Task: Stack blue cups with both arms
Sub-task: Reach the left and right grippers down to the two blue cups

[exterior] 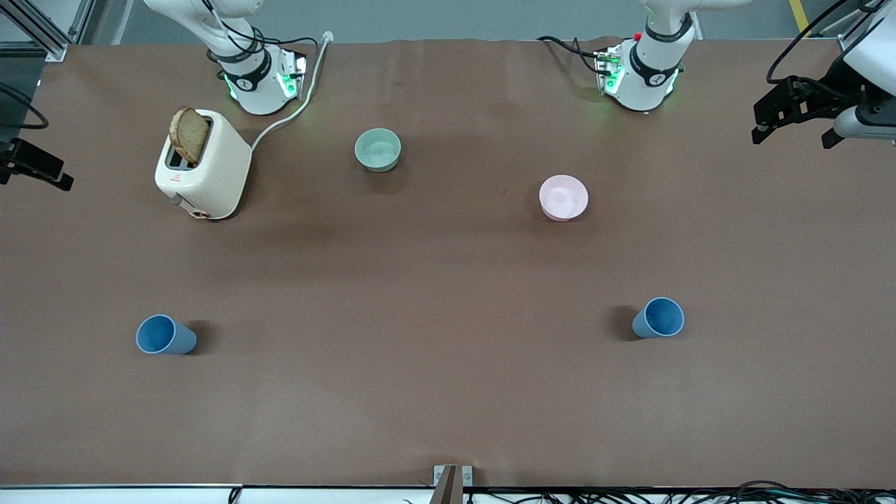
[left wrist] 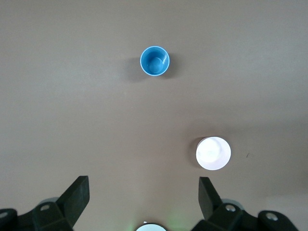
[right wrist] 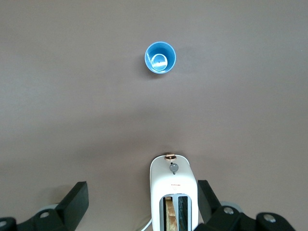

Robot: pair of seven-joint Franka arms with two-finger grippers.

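Two blue cups stand upright, far apart, on the brown table. One cup (exterior: 166, 335) is toward the right arm's end and shows in the right wrist view (right wrist: 160, 57). The other cup (exterior: 659, 318) is toward the left arm's end and shows in the left wrist view (left wrist: 154, 60). My left gripper (exterior: 794, 133) (left wrist: 143, 185) hangs high over the left arm's end of the table, open and empty. My right gripper (exterior: 35, 175) (right wrist: 142, 187) hangs high at the right arm's end, over the toaster, open and empty. Both are far from the cups.
A white toaster (exterior: 203, 164) (right wrist: 173, 192) with a bread slice (exterior: 189, 134) in it stands near the right arm's base. A mint-green bowl (exterior: 378, 150) and a pink bowl (exterior: 563, 197) (left wrist: 213, 153) sit farther from the front camera than the cups.
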